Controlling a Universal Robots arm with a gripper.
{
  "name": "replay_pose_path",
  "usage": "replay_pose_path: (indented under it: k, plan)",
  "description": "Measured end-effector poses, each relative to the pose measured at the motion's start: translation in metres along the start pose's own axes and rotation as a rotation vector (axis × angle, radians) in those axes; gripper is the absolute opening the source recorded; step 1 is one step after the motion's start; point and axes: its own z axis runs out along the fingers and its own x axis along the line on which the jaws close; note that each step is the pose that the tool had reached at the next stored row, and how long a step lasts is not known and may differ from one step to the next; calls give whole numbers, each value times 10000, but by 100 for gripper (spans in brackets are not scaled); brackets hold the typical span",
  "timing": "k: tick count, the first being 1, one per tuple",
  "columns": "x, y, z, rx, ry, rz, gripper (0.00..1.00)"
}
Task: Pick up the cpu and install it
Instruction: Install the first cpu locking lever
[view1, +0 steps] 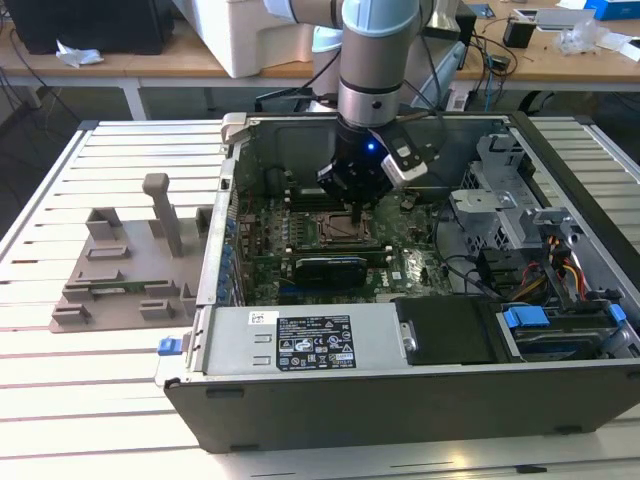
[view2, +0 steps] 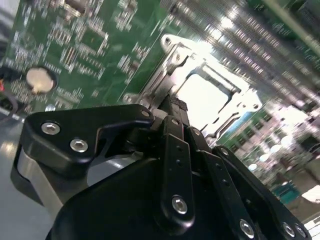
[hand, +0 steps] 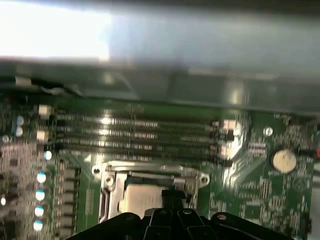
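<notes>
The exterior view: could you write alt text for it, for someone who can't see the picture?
A robot arm reaches down into an open computer case lying on a slatted table, its gripper just above the processor socket on the green motherboard. A grey plastic block with upright posts sits on the table at the exterior view's left.

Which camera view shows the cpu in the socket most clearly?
The second wrist view: the cpu shows as a bright square inside the metal socket frame, beyond the gripper. In the first wrist view its near edge is behind the gripper. In the exterior view the gripper hangs over the socket.
</notes>
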Motion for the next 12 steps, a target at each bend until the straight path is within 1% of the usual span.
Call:
replay_pose_path:
  k: [2, 3, 6, 10, 12]
  plan:
    - [1, -10, -6, 8, 3, 0, 11]
    - [1, -11, -24, 6, 1, 1, 11]
    - [1, -12, -100, 5, 0, 0, 11]
    - [1, -14, -243, 18, 2, -2, 11]
    - [1, -15, -292, 19, 2, -1, 11]
